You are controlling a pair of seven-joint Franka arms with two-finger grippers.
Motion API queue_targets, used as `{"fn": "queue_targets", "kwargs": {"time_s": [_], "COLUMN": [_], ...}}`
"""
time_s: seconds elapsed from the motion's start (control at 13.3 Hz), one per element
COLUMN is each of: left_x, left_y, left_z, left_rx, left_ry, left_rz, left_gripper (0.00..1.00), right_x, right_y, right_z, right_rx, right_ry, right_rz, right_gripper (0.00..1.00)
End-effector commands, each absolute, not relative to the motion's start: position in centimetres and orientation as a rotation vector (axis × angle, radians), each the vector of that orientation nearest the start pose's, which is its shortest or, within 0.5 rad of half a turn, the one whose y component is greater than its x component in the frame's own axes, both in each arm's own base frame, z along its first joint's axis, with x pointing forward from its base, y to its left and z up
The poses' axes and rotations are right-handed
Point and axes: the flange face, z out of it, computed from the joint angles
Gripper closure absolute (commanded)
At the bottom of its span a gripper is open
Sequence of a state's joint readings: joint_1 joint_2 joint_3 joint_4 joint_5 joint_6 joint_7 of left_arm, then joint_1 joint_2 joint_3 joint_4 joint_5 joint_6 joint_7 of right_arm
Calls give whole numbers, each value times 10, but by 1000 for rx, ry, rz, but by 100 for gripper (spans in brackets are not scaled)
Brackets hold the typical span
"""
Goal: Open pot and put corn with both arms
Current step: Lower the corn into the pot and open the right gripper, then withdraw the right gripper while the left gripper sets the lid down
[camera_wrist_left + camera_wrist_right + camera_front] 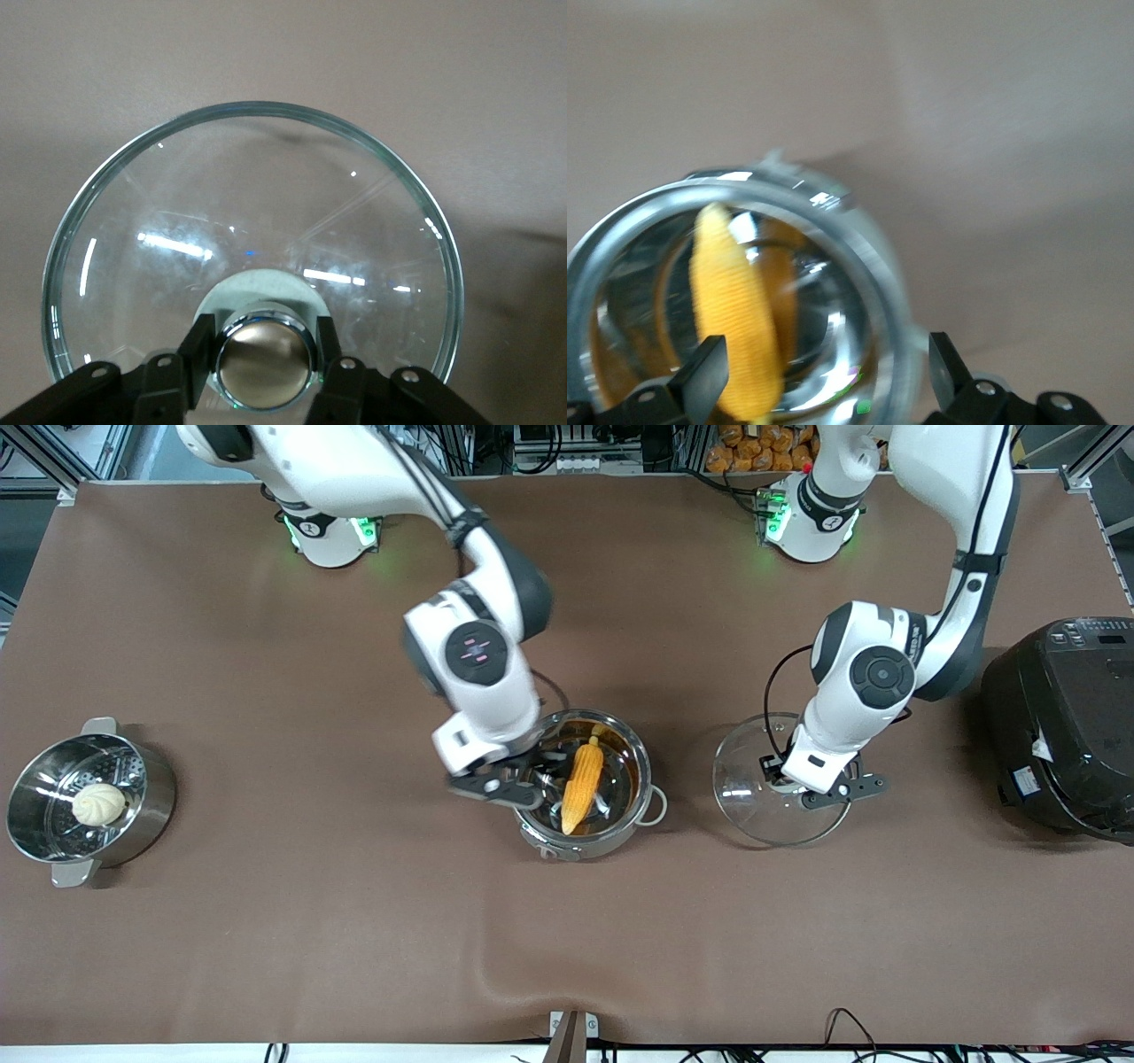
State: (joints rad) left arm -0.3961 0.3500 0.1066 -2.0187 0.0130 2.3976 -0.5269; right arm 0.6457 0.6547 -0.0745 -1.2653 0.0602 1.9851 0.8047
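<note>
The shiny round stainless-steel pot [592, 786] is sitting near the desk's [266, 921] middle, with the yellow-orange tapered corn cob [582, 784] lying inside it. The right tool [532, 775] is hanging over the pot's rim, fingers [704, 376] spread wide (nothing between them). The left tool [264, 354] is clamping the metal knob [263, 365] of the clear glass lid [753, 797], beside the pot toward the left arm's end.
</note>
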Motion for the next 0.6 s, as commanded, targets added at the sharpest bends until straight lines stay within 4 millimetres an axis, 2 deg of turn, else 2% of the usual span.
{"fn": "queue_targets", "kwargs": {"time_s": [0.0, 0.15, 0.3, 0.38, 0.45, 0.53], "left_x": [568, 564, 565, 565, 564, 564], "left_y": [-163, -157, -145, -143, -142, -143], "left_z": [263, 250, 243, 240, 236, 234], "left_rx": [-3099, -3101, -3092, -3091, -3088, -3087], "left_ry": [-305, -305, -326, -309, -303, -308], "left_rz": [-134, -138, -120, -114, -103, -98], "left_gripper": [100, 100, 100, 100, 100, 100], "right_x": [634, 643, 640, 637, 629, 624], "right_y": [325, 256, 198, 172, 154, 128], "right_z": [413, 421, 436, 447, 457, 470], "right_rx": [-3086, -3100, -3102, -3103, -3110, -3110], "right_ry": [311, 214, 149, 50, -91, -111], "right_rz": [-33, -19, -10, -12, 46, 95], "right_gripper": [0, 0, 0, 0, 0, 0]}}
